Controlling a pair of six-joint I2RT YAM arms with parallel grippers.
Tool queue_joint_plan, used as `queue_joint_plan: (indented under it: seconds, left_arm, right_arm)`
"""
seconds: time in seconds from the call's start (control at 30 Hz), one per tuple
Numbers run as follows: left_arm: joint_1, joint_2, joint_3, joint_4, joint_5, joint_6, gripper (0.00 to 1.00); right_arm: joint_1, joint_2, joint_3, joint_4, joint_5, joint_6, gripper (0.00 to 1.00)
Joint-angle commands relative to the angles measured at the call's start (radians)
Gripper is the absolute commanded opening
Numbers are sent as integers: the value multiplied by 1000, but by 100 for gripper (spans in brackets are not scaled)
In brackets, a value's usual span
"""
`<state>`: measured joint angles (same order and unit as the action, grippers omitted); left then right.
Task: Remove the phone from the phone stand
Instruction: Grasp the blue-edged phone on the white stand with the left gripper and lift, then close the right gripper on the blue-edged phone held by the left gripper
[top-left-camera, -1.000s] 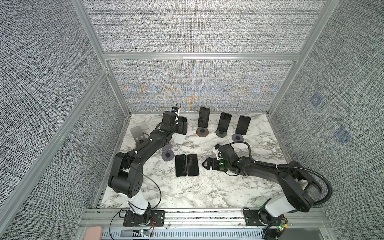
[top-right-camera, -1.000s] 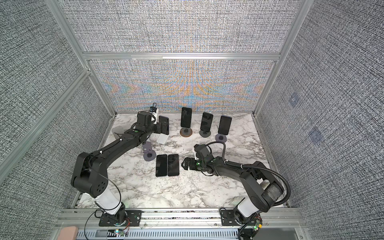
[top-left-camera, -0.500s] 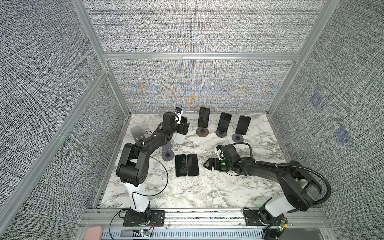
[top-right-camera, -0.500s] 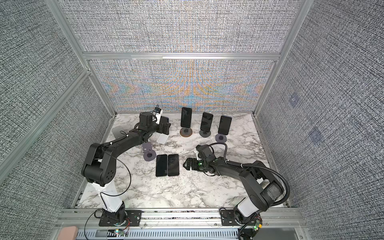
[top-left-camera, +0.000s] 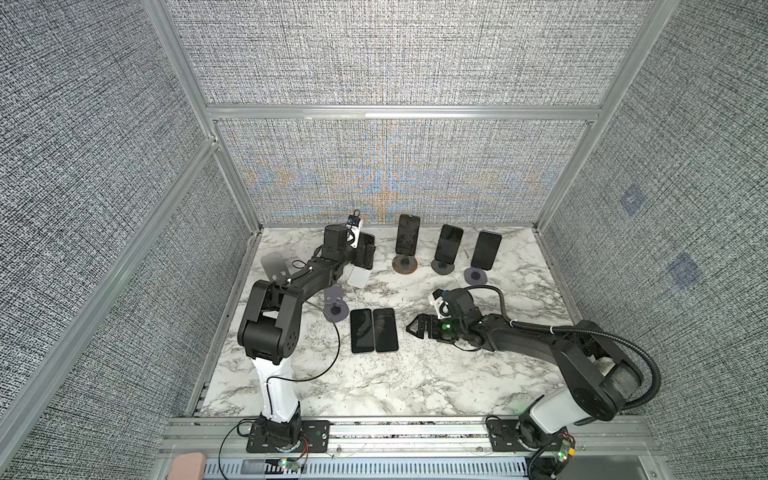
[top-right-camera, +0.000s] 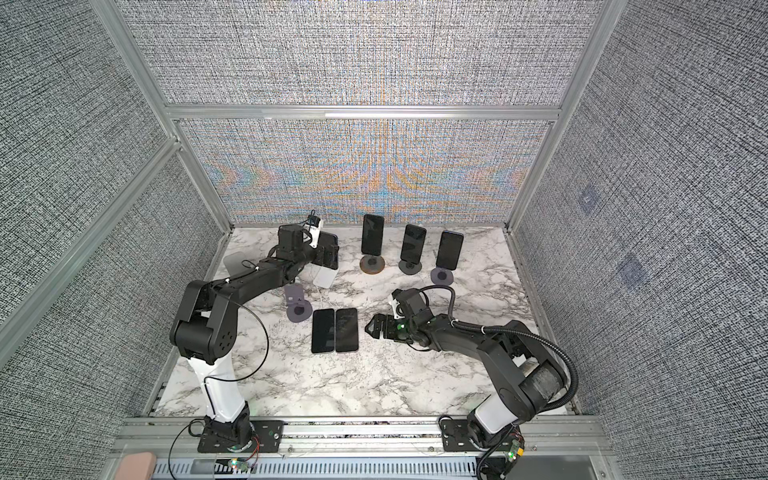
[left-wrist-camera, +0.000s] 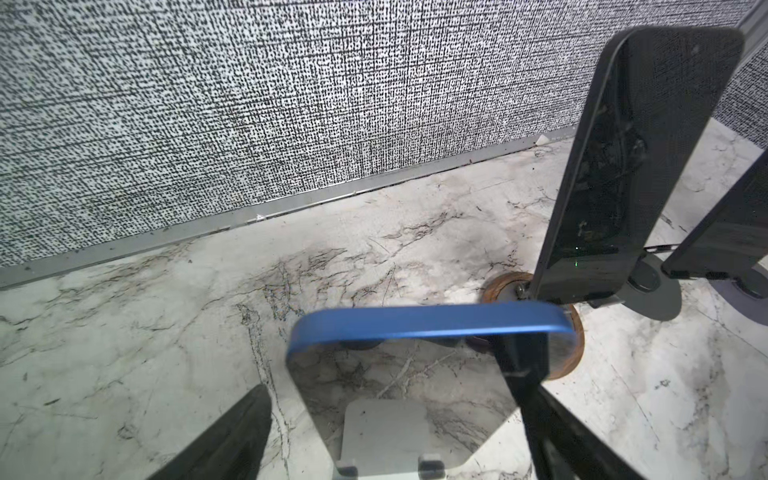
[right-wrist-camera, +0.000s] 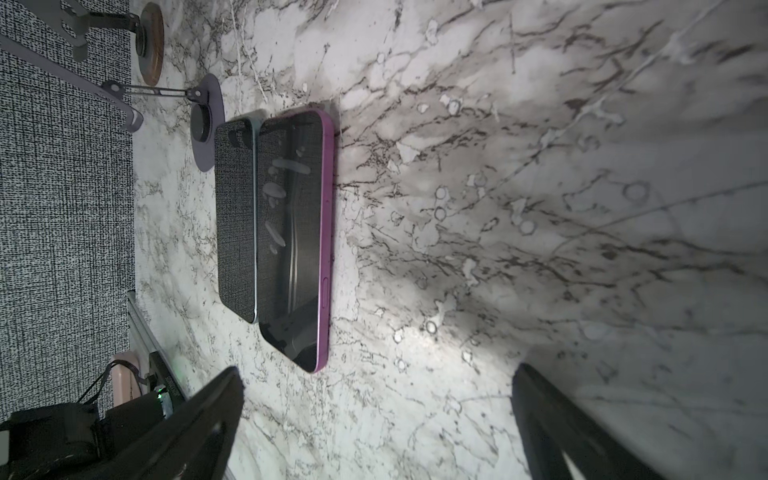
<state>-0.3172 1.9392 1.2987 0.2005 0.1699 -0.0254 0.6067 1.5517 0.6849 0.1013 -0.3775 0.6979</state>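
on its white stand (left-wrist-camera: 384, 436), blue phone (left-wrist-camera: 428, 320) sits between fingers (left-wrist-camera: 232, 436) of left tool (left-wrist-camera: 390, 374).

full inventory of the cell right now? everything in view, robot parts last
upright phones: 3, black, on stands in the back row
flat phones: 2, purple-edged and pale-edged, side by side at table centre
blue-edged phone: 1, on white stand, back left
empty stands: 2, purple-grey by the flat phones, pale grey near the left wall
table: 1, white marble
left gripper: 1, black, open around the blue-edged phone
right gripper: 1, black, open, empty, beside the flat phones
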Motion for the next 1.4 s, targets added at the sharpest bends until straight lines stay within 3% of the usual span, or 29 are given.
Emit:
queue_joint_plan:
  seconds: [0.0, 0.23, 0.63, 1.03, 1.2, 1.37]
  left_arm:
    - [1, 9, 12, 24, 17, 12, 87]
    - [1, 13, 20, 16, 21, 18, 77]
    - [1, -79, -6, -25, 21, -20, 76]
    - [0, -308, -81, -220, 179, -229, 72]
    - [0, -401, -218, -156, 374, -404, 71]
    - [-2, -508, -293, -234, 439, -470, 68]
  right_arm:
    - [-1, -1, 8, 3, -3, -2, 99]
    - [-3, -2, 8, -3, 5, -5, 99]
    - [-22, -50, 17, -25, -18, -25, 99]
    - [-30, -152, 188, -202, -24, -308, 97]
    - [-9, -209, 273, -244, 20, -383, 85]
    - [55, -202, 398, -346, 112, -488, 64]
